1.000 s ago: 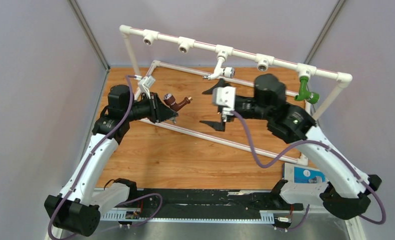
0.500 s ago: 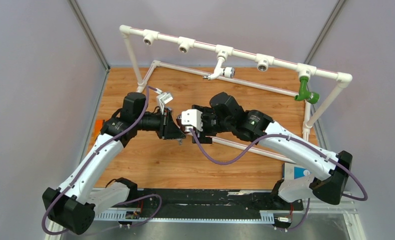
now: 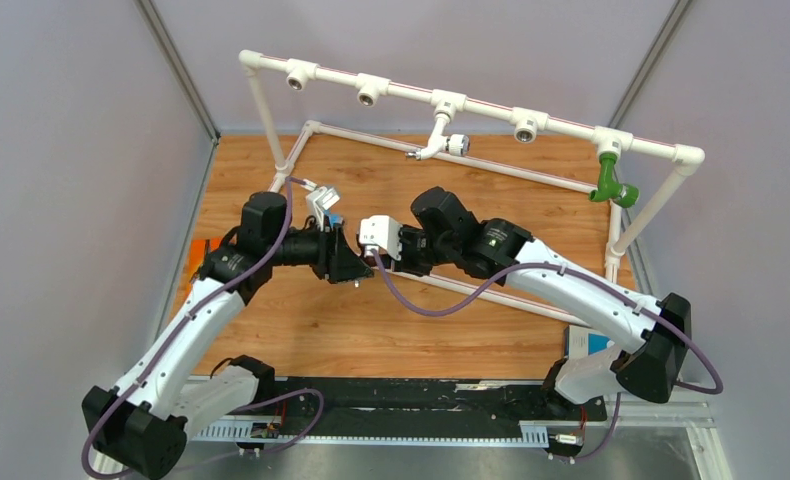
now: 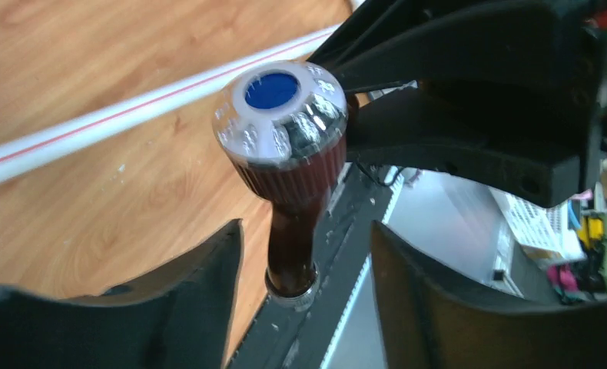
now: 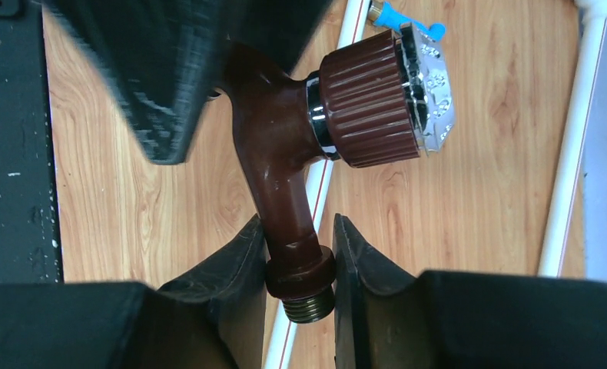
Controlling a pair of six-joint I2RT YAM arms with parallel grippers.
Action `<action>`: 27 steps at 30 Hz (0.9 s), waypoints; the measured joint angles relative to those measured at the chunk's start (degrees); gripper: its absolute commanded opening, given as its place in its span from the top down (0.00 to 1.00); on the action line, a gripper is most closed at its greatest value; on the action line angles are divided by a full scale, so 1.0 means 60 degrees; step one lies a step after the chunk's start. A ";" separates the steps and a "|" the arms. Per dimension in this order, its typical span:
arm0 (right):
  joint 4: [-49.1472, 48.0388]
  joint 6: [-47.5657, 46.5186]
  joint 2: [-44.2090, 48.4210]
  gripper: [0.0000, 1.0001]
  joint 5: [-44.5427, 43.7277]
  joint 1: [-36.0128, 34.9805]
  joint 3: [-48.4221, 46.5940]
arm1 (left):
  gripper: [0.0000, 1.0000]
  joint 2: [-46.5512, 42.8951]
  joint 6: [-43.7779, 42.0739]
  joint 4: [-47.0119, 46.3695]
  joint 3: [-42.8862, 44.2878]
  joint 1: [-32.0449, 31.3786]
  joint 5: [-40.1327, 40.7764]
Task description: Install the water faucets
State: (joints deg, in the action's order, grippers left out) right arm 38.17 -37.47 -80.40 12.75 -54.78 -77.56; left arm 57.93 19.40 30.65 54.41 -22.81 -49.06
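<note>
Handover in mid-air, about the middle of the top view, above the table [image 3: 301, 320]; the brown faucet [image 5: 285, 154] hangs between the two tools, clear of the wood. The right tool [image 5: 299, 231] is clamped narrow on the faucet's neck, just above the thread; the left tool [image 4: 306, 231] stands part-open, its fingers clear of the faucet's stem on either side in its own view, so to my eye the whole weight sits with the right.

That hold looks slim to me: two fingertips on a round neck, with the ribbed knob and its shiny cap hanging off to one side; the faucet could swivel in the grip, or slide out and drop, if the arm swings briskly. The left tool's fingers flank the body closely; pulled away crooked, one could catch the spout or knob and knock the faucet askew.

The thread points back toward the right wrist, low in that view; offering it to an empty socket [image 3: 373, 92] on the frame [image 3: 486, 107] at the top of the overhead view may need a regrip, and a tilted start there would risk cross-threading. The white faucet [image 3: 436, 140] and green faucet [image 3: 608, 180] already hang on that frame; a wide swing could clip them.
</note>
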 measured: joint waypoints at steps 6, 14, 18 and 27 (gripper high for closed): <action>-0.0331 0.1202 -0.0036 1.00 0.0127 0.0262 0.0000 | 0.06 -0.1858 0.2331 -0.3228 -0.2095 -0.0007 0.1104; -0.0900 0.2499 -0.0087 1.00 0.0135 0.0288 0.0000 | 0.26 -0.2670 0.4896 -0.6288 -0.3697 -0.0007 0.2444; -0.1031 0.2801 -0.0160 1.00 0.0127 0.0288 0.0000 | 0.32 -0.2670 0.5457 -0.6958 -0.3697 -0.0007 0.2616; -0.1249 0.3147 -0.0168 1.00 0.0117 0.0353 0.0000 | 0.29 -0.2703 0.6189 -0.7377 -0.3945 -0.0007 0.2776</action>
State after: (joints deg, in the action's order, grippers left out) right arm 30.68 -18.59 -81.41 13.45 -52.66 -77.56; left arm 41.71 56.53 -13.61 30.74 -22.85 -32.40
